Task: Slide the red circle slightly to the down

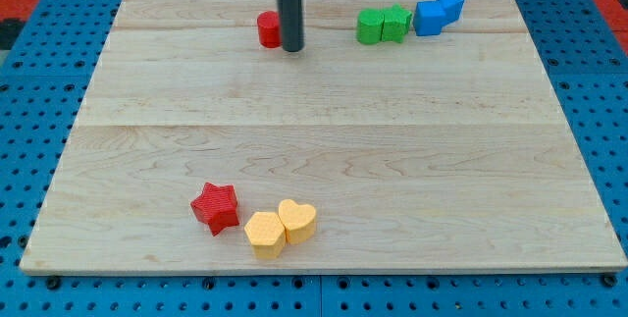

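The red circle [268,29] stands near the view's top, left of centre, on the wooden board [324,160]. My dark rod comes down from the top edge and my tip [291,49] rests on the board right beside the circle's right side, touching or nearly touching it; the rod hides the circle's right edge.
Two green blocks [384,25] and two blue blocks [438,13] sit in a row at the top right. A red star [216,207] and two yellow blocks, one a heart [297,220], lie near the bottom left of centre.
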